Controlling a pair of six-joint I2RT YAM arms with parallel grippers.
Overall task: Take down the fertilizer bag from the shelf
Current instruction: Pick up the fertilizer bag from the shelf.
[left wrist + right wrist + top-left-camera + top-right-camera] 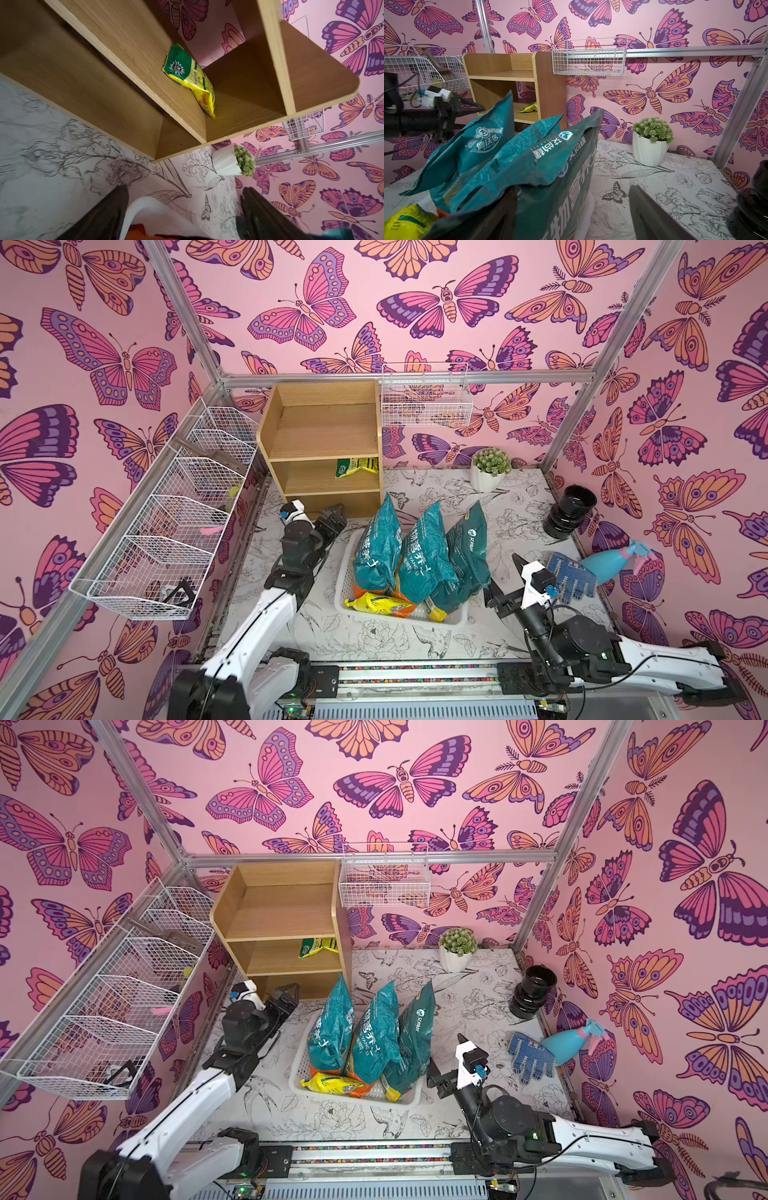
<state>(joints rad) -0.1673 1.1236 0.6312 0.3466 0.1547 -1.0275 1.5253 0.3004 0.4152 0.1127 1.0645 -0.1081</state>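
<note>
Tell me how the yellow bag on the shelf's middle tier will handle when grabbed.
Probably floppy: the fertilizer bag is creased and bends where it slumps against the side board of the shelf. Likely light, since it looks small and fairly flat. Its glossy film may be slippery, so a pinch at one corner could slide off.

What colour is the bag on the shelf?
Yellow bag with green top; left wrist view.
</note>
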